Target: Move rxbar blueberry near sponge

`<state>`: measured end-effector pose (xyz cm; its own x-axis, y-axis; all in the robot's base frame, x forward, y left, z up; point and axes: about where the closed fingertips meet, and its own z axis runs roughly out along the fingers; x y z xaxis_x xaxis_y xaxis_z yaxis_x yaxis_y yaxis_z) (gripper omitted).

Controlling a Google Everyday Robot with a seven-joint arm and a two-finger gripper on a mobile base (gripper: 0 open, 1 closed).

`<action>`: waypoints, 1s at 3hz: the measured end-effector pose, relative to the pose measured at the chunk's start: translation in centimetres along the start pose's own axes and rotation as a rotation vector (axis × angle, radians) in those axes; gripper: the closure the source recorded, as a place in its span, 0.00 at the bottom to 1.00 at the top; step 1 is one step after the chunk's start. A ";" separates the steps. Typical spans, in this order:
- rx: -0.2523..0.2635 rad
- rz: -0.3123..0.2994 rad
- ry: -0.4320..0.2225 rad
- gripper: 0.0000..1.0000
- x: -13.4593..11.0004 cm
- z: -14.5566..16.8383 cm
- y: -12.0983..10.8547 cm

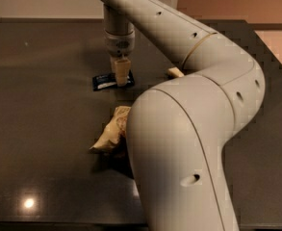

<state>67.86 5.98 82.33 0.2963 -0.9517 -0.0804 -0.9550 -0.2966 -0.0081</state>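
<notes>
One high view from the near edge, looking down and across the surface.
The camera sits close behind the arm (188, 143), whose elbow hides the near right part of the dark surface (34, 129). It faces the far edge, before which the pincer (121, 78) hangs, left of the middle.

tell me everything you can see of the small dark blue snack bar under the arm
The small flat rxbar blueberry in its navy wrapper lies flat on the dark glossy table, pale lettering on top, long side running left to right. The cream gripper points straight down over its right end, hiding part of it; actual contact cannot be confirmed.
</notes>
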 end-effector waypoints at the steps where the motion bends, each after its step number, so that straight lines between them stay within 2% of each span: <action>1: 0.000 0.000 0.000 0.87 0.0 -0.2 0.0; 2: 0.027 0.019 0.010 1.00 1.3 -1.9 -0.2; 3: 0.074 0.056 0.010 1.00 3.2 -4.4 -0.7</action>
<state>69.55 2.75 86.47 0.2421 -0.9675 -0.0730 -0.9685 -0.2365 -0.0776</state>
